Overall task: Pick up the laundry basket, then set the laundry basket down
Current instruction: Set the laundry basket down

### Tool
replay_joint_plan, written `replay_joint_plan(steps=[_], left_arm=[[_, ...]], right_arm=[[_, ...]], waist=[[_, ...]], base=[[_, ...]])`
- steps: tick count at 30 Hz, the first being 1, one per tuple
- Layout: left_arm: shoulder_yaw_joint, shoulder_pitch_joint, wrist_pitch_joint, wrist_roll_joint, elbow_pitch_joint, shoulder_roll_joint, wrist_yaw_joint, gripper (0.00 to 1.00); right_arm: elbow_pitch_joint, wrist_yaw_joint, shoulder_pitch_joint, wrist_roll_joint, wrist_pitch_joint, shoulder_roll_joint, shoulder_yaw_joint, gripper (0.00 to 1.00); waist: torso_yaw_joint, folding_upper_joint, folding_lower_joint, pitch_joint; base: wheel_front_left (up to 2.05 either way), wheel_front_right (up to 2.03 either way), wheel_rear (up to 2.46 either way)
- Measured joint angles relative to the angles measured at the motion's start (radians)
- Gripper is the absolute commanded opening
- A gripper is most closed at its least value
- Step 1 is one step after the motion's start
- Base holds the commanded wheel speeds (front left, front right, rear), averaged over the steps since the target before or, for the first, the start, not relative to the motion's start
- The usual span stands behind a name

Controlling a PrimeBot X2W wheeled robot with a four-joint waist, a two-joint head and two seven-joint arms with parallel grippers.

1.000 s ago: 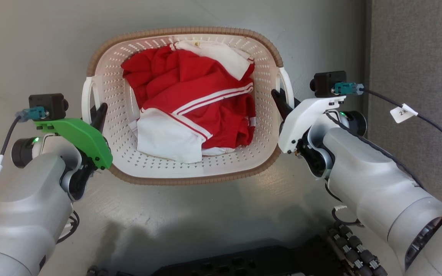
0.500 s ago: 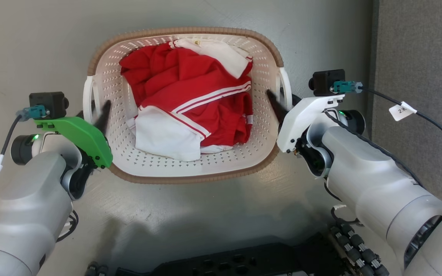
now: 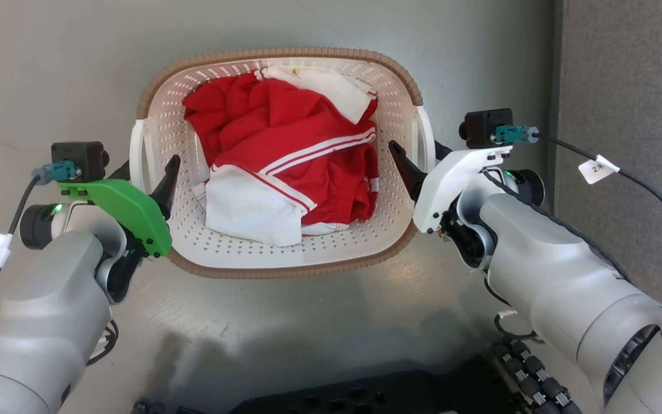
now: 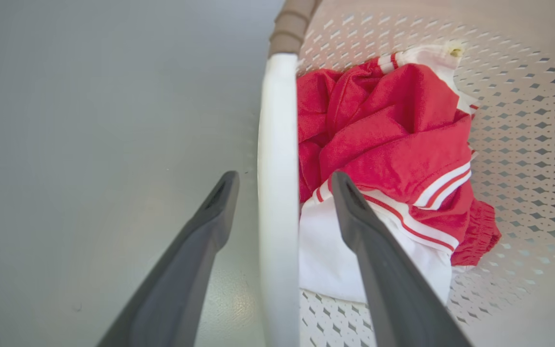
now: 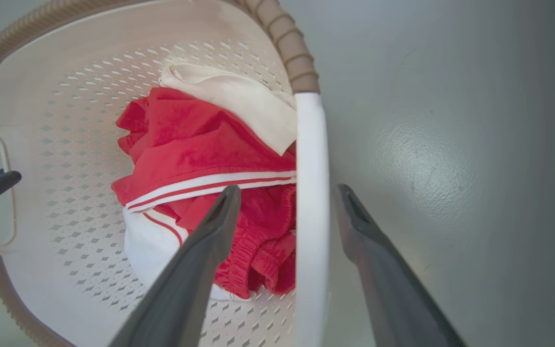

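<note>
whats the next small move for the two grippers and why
Likely lift both clear. The left gripper and right gripper are open, each straddling a white handle of the laundry basket; their inner fingers spread inward in the last second, so it looks just released.

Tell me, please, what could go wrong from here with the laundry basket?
1. The left pincer and right pincer stand open astride the laundry basket's white handles, not clamped; lifting now could let them slip free.
2. The left pincer's inner finger appears near the red and white clothes; closing might pinch cloth with the handle.
3. If one side grips first, the basket could tilt.
</note>
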Motion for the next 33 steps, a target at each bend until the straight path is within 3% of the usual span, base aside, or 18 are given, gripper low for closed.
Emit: replay_joint_plan(steps=[15,26,33], left_arm=[[-0.022,0.008,-0.026,-0.001,0.031,-0.006,0.000,1.00],[-0.020,0.021,-0.035,0.007,-0.015,-0.009,0.000,1.00],[0.078,0.032,-0.035,0.039,-0.083,0.014,0.000,1.00]], right_arm=[[0.044,0.005,0.022,0.026,-0.009,0.001,0.009,1.00],[0.074,0.036,0.025,-0.007,-0.037,0.001,-0.007,1.00],[0.029,0.035,-0.002,-0.070,-0.039,-0.021,-0.087,1.00]], waist=[[-0.002,0.0000,0.0000,-0.130],[-0.004,0.0000,0.0000,-0.292],[0.004,0.0001,-0.0001,-0.391]], base=[[0.00,0.00,0.00],[0.00,0.00,0.00],[0.00,0.00,0.00]])
